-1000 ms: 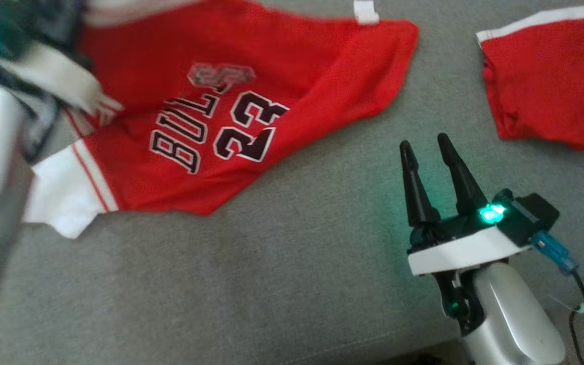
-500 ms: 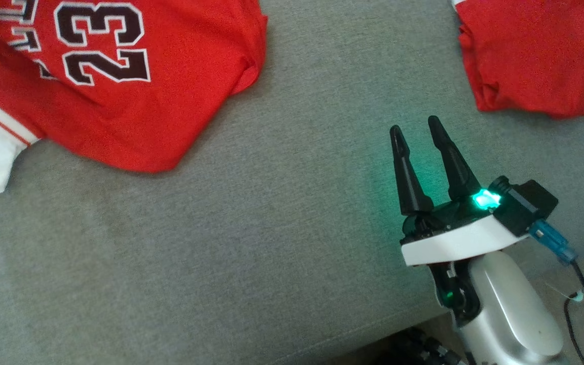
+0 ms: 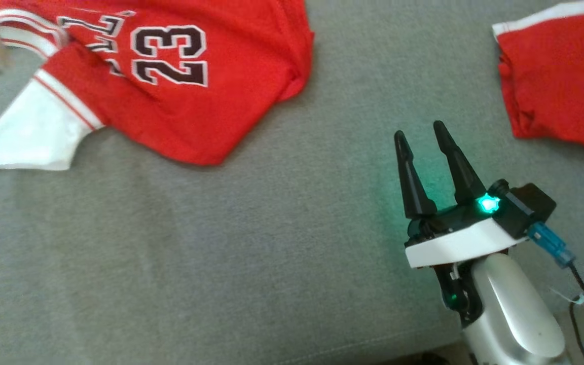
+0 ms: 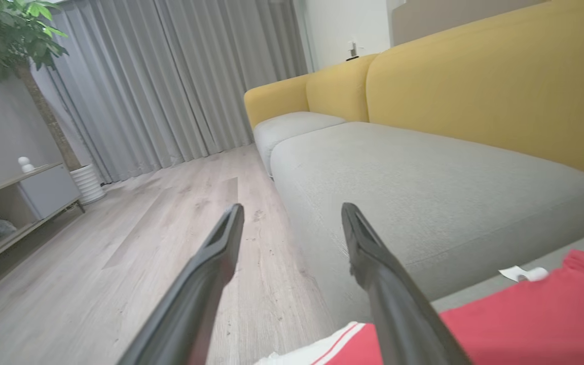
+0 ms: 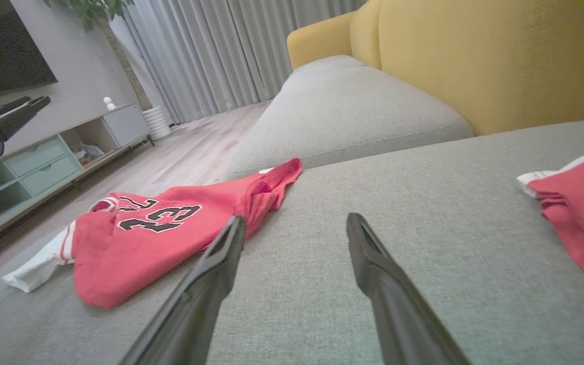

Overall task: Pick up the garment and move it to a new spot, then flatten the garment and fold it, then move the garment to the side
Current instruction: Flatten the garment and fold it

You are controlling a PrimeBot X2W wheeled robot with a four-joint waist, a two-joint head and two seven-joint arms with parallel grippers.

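Left gripper (image 4: pixel 292 209), fingers apart and empty, hovers over the white-trimmed edge of the jersey (image 3: pixel 180 101). Crumpled at ten o'clock on the sofa cushion (image 3: pixel 271 253), it probably needs flattening; right gripper (image 3: pixel 419 131), also spread, hovers at four o'clock, clear of the cloth.

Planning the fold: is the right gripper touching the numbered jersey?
Apart. Head view shows bare grey cushion between the right gripper and the numbered jersey.

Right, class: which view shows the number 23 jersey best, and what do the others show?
The head view: the jersey lies spread below it, number and white trim plain, though cropped at the top. The right wrist view sees it obliquely, foreshortened; the left wrist view catches a red edge.
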